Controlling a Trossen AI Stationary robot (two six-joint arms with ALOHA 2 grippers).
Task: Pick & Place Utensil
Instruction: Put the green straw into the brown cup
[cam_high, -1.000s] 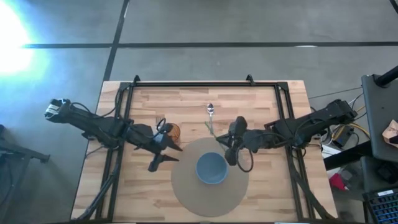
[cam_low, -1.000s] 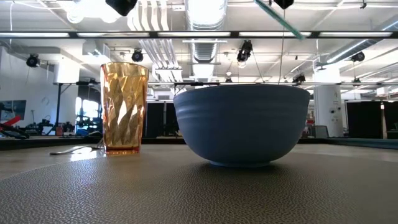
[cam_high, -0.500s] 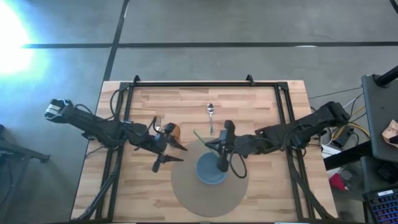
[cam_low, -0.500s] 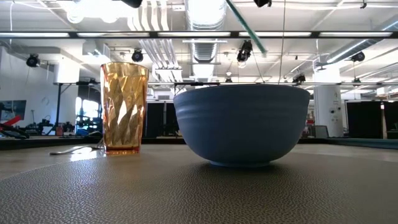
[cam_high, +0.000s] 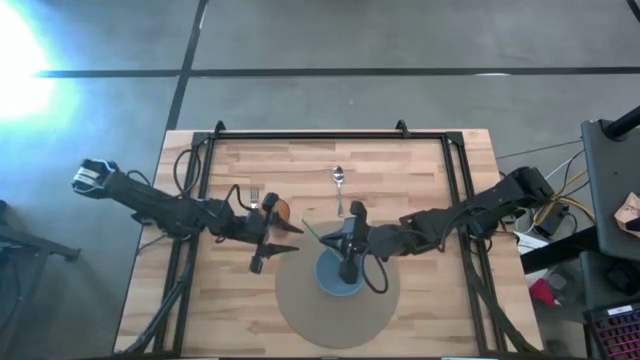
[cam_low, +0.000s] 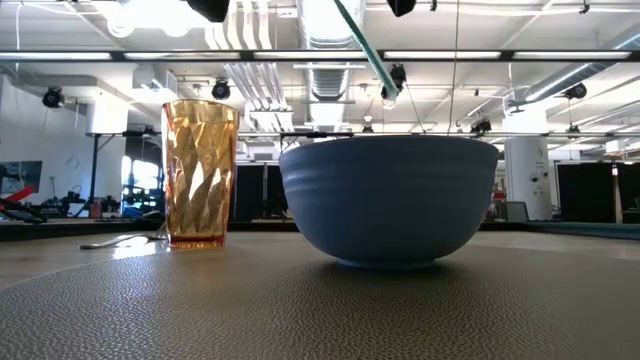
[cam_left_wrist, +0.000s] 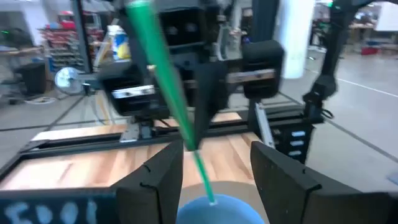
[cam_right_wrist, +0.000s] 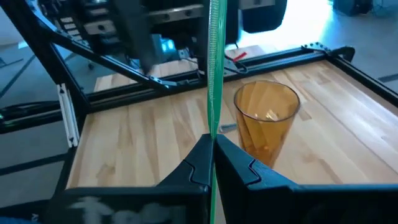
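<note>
Right end effector is clamped shut on the green utensil, poised over the blue bowl. The utensil's long axis runs slanted, lower tip toward the bowl's mouth, upper end leaning off toward the amber glass. The coming move looks like a handover to the left end effector. Left end effector waits with fingers spread and empty, beside the glass (nearer the glass than the bowl). A spoon lies on the tabletop, untouched.
</note>
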